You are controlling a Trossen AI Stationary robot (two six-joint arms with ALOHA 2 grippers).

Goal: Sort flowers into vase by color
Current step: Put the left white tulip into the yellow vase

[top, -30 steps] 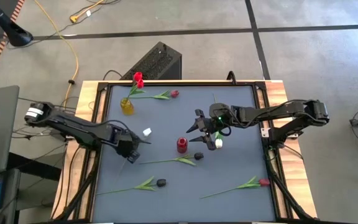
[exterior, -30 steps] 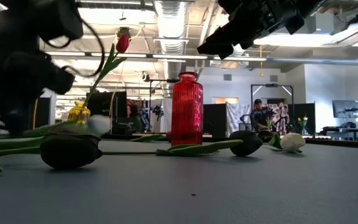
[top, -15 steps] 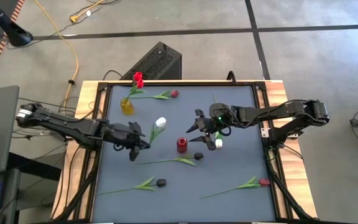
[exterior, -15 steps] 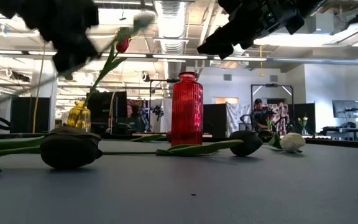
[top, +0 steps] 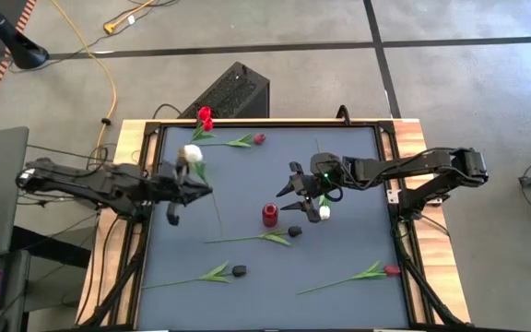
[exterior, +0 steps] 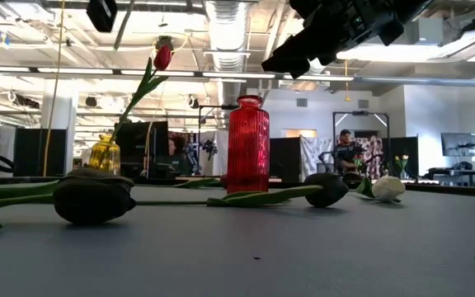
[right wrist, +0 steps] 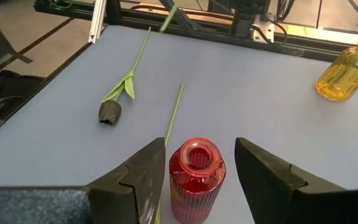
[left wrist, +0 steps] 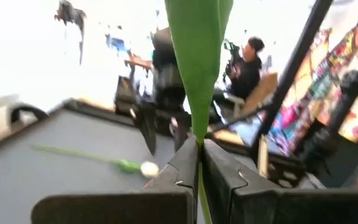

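Left gripper (top: 201,188) clamps a white tulip (top: 192,154) by its stem, lifted clear of the bench (top: 339,258), likely for carrying to a vase. Right gripper (top: 295,189) hangs half open, empty, near the red vase (top: 269,215).

In the high view the yellow vase (top: 188,159) near the desk's far left corner is almost fully hidden under the white tulip (top: 192,154) and the left arm. The left gripper (top: 201,190) is large enough there to show its fingers. In the left wrist view the picture is blurred; the tulip's green leaf (left wrist: 197,56) is cut off by the top edge, and the bloom is out of view. In the low view the right gripper (exterior: 303,49) is cut off by the top edge. The right wrist view cuts off the base of the red vase (right wrist: 194,177).
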